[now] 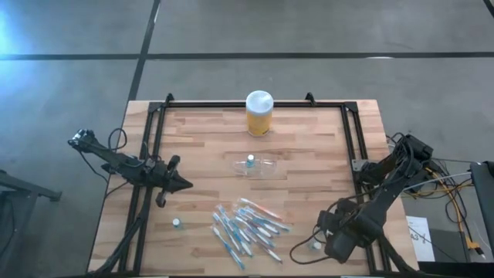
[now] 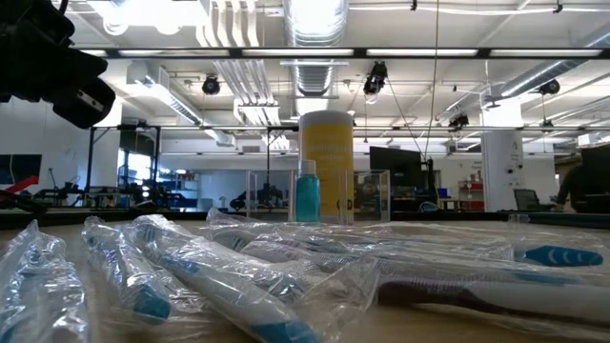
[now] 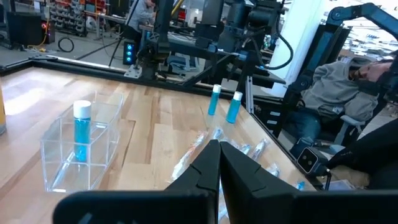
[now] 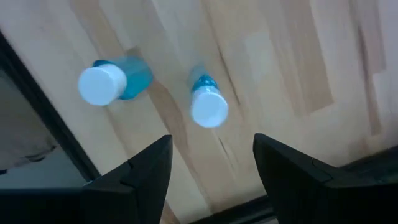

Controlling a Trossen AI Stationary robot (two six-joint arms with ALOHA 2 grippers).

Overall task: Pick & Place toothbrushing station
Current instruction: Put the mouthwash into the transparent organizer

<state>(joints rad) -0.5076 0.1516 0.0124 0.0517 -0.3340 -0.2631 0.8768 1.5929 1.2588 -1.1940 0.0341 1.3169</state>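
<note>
Right wrist view: right pincer (image 4: 211,165) spread above two bottles (image 4: 208,106) (left pincer (image 3: 219,163) closed).

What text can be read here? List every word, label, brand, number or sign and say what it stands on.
No text can be read in any view.
Yellow cylindrical jar with a white lid: its front label shows only blurred dark marks in the low view, unreadable.
Small blue bottle with a white cap inside the clear plastic slotted holder: no lettering visible.
Clear-wrapped blue and white toothbrushes: any print on the wrappers is too small to read.
</note>
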